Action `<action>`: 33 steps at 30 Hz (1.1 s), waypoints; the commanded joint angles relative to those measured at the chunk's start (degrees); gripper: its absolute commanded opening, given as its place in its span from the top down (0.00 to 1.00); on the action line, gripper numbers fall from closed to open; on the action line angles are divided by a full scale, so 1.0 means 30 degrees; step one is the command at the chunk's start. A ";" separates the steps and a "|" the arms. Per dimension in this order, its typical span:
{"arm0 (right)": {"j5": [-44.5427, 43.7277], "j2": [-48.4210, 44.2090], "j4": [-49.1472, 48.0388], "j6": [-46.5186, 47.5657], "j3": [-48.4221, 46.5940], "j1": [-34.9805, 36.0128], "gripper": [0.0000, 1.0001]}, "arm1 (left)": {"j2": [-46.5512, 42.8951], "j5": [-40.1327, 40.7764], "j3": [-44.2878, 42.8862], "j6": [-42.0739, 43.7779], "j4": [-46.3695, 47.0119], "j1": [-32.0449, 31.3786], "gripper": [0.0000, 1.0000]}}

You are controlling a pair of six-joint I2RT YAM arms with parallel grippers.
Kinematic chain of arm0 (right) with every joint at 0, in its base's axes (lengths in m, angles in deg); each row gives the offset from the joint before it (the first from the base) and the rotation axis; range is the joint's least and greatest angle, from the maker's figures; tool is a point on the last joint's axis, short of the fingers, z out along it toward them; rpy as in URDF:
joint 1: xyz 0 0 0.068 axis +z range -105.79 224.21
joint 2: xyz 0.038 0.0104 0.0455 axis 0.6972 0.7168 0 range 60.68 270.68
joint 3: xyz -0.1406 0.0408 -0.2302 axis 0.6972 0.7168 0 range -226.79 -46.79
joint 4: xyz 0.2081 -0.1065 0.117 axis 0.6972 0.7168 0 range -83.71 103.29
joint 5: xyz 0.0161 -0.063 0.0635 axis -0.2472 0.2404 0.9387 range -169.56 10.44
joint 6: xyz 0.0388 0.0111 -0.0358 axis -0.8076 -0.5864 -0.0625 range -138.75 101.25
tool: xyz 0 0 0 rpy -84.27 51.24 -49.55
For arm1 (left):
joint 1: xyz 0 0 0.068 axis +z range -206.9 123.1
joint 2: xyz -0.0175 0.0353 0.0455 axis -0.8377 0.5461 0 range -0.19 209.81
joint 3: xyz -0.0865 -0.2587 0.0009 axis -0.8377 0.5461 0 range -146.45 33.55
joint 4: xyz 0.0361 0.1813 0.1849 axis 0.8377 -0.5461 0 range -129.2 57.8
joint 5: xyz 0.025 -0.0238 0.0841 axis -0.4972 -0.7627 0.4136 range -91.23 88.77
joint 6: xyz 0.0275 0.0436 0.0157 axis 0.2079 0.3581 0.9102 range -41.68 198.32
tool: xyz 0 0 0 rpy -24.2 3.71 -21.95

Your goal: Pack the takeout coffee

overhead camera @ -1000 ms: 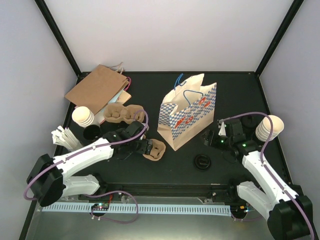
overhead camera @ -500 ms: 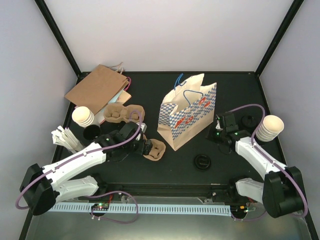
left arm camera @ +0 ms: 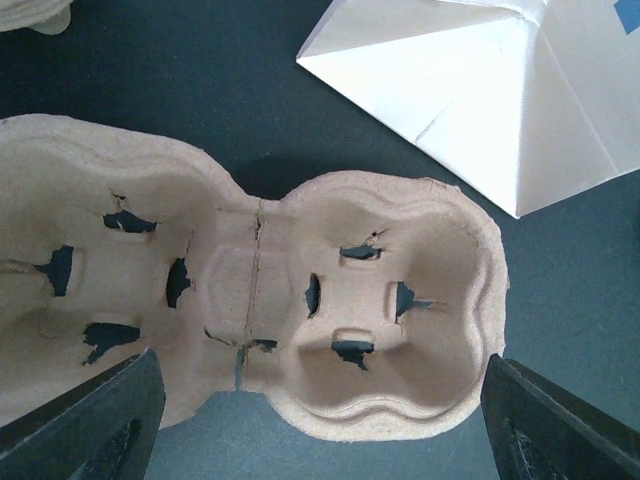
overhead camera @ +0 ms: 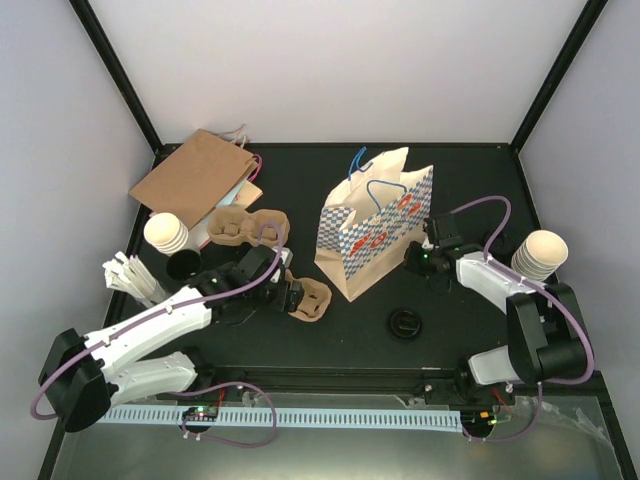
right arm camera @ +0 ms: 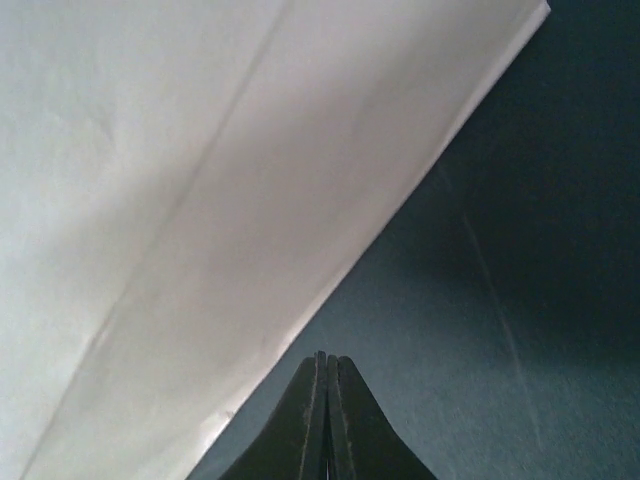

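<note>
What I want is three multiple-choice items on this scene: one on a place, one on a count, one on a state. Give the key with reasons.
1. Where does the loose black lid lie?
A) on the table, on the arms' side of the checked bag
B) inside that bag
C) on the brown bag

2. How many cup pockets of the carrier beneath the left claw show in the left wrist view?
A) one
B) two
C) four

3. How does the right claw stand?
A) wide open
B) shut on a cup
C) shut, empty

Key: 1 A, the lid sits on bare table near the bag's base; 2 B, two pockets lie side by side; 3 C, its fingers meet with nothing between them.
</note>
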 commanded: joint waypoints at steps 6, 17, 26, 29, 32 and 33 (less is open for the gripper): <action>0.0069 0.2389 -0.0720 -0.0266 -0.1446 0.0019 0.99 | -0.0679 0.0076 0.0482 0.0241 0.0157 0.0145 0.11; -0.0422 0.4317 -0.2039 -0.2261 -0.1133 -0.0417 0.99 | -0.1651 -0.0386 0.1268 -0.0577 0.0834 0.0145 0.10; 0.2565 0.8157 -0.4093 -0.2220 -0.3490 -0.0452 0.99 | -0.2351 -0.0437 0.1604 -0.0851 0.1308 0.0145 0.10; 0.2888 0.9235 -0.3318 -0.1686 -0.5125 -0.0457 0.99 | -0.2330 -0.0559 0.1477 -0.0844 0.1401 0.0141 0.10; 0.2894 0.9272 -0.2403 -0.1089 -0.6124 -0.0453 0.98 | -0.2136 -0.0601 0.1389 -0.0752 0.1404 0.0145 0.10; 0.2714 0.8991 -0.2242 -0.0929 -0.6073 -0.0476 0.98 | -0.2079 -0.0595 0.1358 -0.0710 0.1342 0.0137 0.10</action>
